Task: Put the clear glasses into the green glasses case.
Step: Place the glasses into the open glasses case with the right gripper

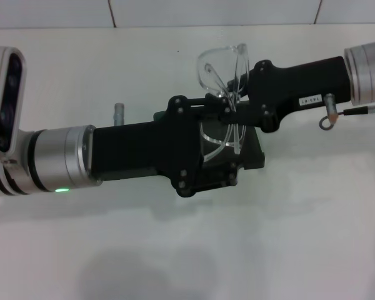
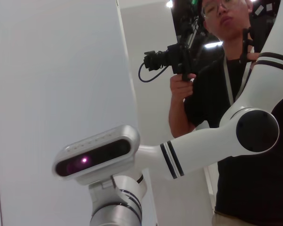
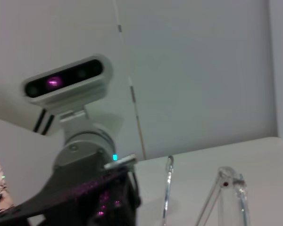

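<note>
Over the white table (image 1: 175,250), the right gripper (image 1: 232,103) gripped the glasses (image 1: 220,69) and held them well above the open case (image 1: 253,150), both clear arms in the air. The left gripper (image 1: 222,147) covered the case; its grip could not be told.

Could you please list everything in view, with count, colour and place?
glasses: one, clear, table centre, between the hands, partly over the case
case: one, dark, under the left hand, mostly hidden
table: one, white
person: one, black shirt, holding a camera, left wrist view
left hand: one, black, over the case
right hand: one, black, at the glasses
</note>
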Motion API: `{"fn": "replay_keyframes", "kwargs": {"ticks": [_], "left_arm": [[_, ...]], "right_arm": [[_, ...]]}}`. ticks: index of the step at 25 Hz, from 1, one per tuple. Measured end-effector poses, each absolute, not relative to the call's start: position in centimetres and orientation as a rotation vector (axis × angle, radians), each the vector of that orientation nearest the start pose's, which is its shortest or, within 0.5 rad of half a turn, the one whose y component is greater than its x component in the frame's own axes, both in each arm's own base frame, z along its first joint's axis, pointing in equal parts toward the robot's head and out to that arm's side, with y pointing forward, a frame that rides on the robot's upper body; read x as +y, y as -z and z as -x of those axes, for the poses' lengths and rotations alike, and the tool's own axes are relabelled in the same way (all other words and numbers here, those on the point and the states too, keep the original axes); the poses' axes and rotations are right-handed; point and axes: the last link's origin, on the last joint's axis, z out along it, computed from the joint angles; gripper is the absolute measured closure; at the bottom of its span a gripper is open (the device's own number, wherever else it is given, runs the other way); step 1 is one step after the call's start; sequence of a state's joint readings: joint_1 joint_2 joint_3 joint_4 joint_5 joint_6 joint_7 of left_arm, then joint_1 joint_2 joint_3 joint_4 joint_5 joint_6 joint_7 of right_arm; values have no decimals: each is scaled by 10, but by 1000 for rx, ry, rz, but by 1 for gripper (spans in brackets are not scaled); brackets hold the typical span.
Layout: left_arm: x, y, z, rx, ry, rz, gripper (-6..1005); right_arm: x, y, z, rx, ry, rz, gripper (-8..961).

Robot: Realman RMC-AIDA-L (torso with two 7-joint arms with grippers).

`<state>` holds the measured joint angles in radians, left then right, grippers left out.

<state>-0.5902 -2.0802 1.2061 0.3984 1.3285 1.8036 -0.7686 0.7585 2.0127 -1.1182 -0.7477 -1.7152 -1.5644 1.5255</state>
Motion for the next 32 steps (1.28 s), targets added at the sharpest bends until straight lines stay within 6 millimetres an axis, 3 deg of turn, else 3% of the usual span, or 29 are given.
{"fn": "replay_keyframes", "kwargs": {"ticks": [13,20,27,32], "left_arm": [[291,40,179,209,1374,2718,466],[290,37,185,181,1375,2685,466],[291,17,209,70,1364,2499,467],[282,8,229,-3,1341,2400,466]], "right_arm": [[359,7,-134,80,-768,3106,826],[366,5,-137,89,-743,3046,816],[377,-8,-139,53,-641,2931,807],[383,-18,-123,56,-326,2945,800]]}}
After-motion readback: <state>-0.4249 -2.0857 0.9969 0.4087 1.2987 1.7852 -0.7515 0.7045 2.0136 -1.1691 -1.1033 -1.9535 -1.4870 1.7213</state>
